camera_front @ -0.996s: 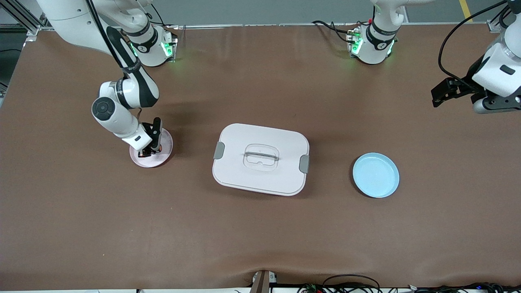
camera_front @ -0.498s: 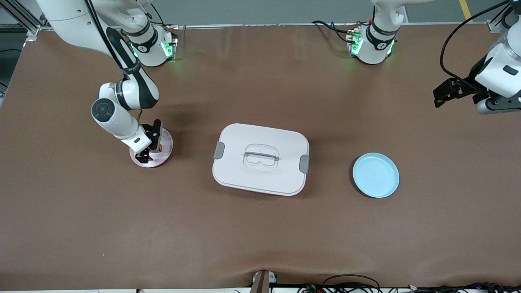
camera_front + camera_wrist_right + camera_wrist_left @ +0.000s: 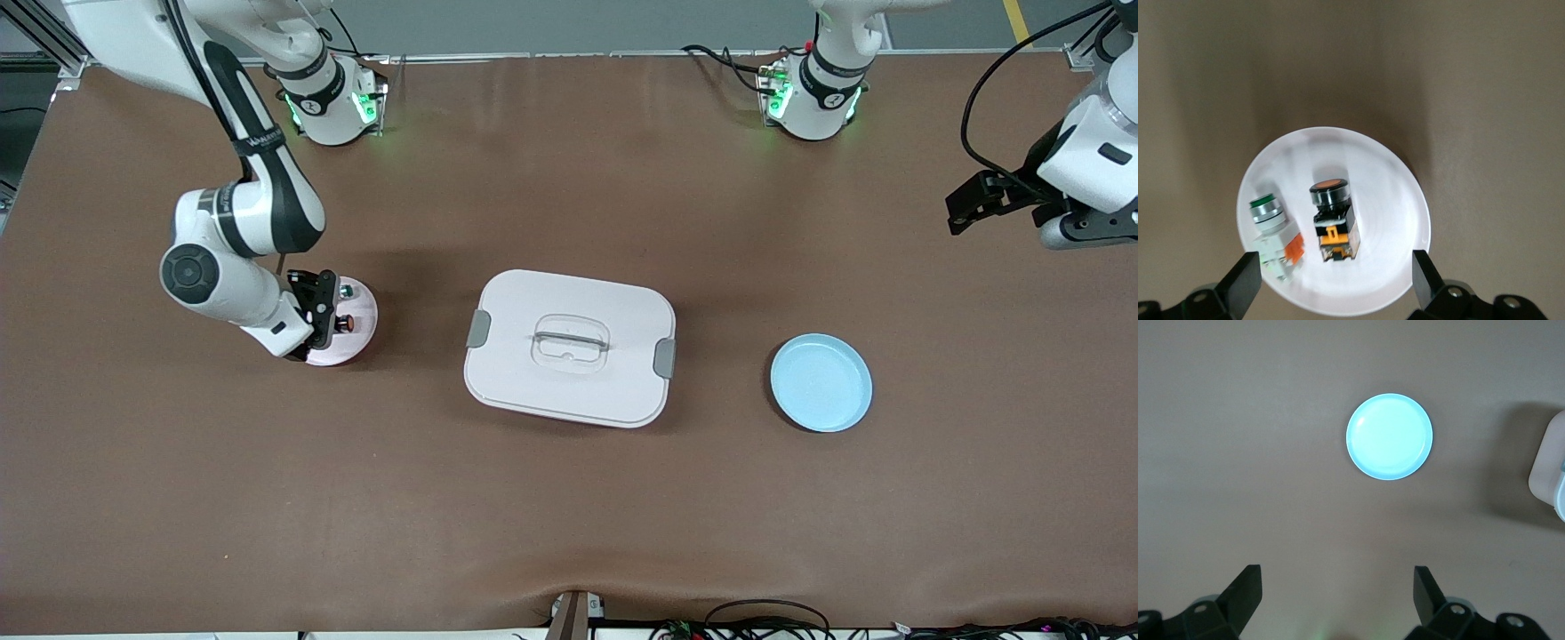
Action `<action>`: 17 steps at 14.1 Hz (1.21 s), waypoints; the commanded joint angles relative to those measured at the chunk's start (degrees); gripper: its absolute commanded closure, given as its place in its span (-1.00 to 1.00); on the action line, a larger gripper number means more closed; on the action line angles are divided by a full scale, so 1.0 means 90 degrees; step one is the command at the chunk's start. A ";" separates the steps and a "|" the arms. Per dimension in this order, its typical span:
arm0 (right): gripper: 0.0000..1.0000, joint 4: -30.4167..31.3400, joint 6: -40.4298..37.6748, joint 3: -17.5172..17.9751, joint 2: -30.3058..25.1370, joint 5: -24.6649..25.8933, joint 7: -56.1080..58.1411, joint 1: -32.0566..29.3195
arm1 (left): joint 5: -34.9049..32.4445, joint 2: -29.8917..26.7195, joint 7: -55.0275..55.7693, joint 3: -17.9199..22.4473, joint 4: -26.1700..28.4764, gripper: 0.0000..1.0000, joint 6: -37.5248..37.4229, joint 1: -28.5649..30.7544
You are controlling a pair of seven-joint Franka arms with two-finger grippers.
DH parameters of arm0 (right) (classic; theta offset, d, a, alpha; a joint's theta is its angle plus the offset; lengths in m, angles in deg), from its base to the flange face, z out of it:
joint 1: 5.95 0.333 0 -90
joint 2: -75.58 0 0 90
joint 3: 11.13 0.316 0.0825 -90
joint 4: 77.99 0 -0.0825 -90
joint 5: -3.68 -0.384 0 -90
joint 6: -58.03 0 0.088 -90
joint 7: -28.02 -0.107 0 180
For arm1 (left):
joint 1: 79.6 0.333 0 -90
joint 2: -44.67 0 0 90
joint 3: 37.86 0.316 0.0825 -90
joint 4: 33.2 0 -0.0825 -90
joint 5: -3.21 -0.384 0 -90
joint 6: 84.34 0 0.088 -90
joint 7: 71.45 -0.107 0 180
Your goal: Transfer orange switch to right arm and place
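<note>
The orange switch (image 3: 345,322) lies on its side on the pink plate (image 3: 357,344) toward the right arm's end of the table. In the right wrist view the orange switch (image 3: 1333,223) shows its round black end and orange-tan body, lying free on the plate (image 3: 1405,200). My right gripper (image 3: 322,311) hangs over the plate, open and empty; in its wrist view the right gripper (image 3: 1335,265) has its fingers spread wider than the switch. My left gripper (image 3: 960,212) waits in the air over the left arm's end of the table, and its wrist view shows the left gripper (image 3: 1337,580) open and empty.
A white-and-clear part with a green cap (image 3: 1271,227) lies beside the switch on the pink plate. A white lidded box (image 3: 570,347) stands mid-table. A light blue plate (image 3: 821,383) sits toward the left arm's end, also in the left wrist view (image 3: 1389,437).
My right gripper has risen off the pink plate and drawn toward the right arm's end, leaving the orange switch lying on the plate. The left arm shifted slightly, then held still.
</note>
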 commanded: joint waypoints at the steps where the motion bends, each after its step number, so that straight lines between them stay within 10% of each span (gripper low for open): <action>1: -1.00 -0.0825 -0.1260 0.0009 -0.0086 0.0087 -0.0832 0.0080 | 0.0046 -0.0032 -0.0132 0.0014 -0.0061 -1.00 0.0047 0.0044; 6: -1.00 -0.2534 -0.3723 0.0009 -0.0066 0.0439 -0.3935 0.0285 | 0.0047 0.0017 -0.0132 0.0004 -0.0081 -1.00 0.0057 0.0034; 17: -1.00 -0.4713 -0.5277 -0.0040 -0.0066 0.0410 -0.7640 -0.0045 | 0.0047 0.0056 -0.0152 -0.0006 -0.0061 -1.00 0.0057 0.0024</action>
